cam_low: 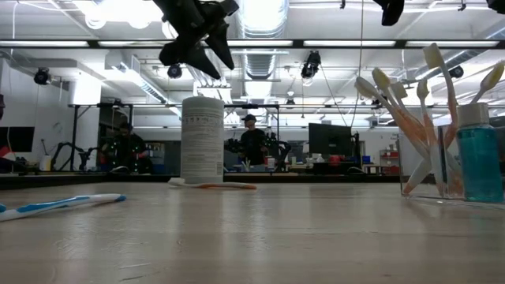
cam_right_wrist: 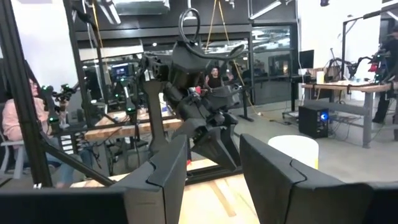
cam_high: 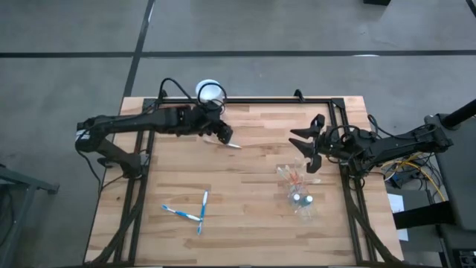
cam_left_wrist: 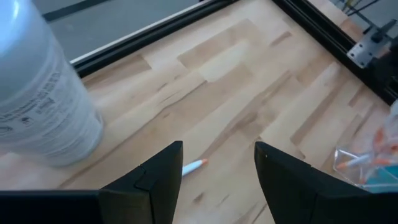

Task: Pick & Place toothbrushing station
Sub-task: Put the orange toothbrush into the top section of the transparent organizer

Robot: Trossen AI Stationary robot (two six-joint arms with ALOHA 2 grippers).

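The clear plastic cup (cam_high: 291, 177) stands at the table's right, with orange-and-white toothbrushes (cam_low: 410, 126) sticking up from it. A small blue-filled bottle (cam_low: 479, 162) stands beside it. One orange-and-white toothbrush (cam_high: 231, 144) lies flat on the table near the tall white cup (cam_high: 210, 92). Two blue-and-white toothbrushes (cam_high: 192, 213) lie flat at the near left. My left gripper (cam_left_wrist: 219, 149) is open and empty above the lone orange toothbrush (cam_left_wrist: 194, 165). My right gripper (cam_high: 306, 147) is open and empty, above the table just far-left of the clear cup.
The opaque white cup (cam_low: 203, 140) stands at the table's far edge, close to my left gripper. A black frame rail (cam_high: 282, 100) runs along the far edge and down the right side. Bare wood lies in the table's middle. People sit in the room behind.
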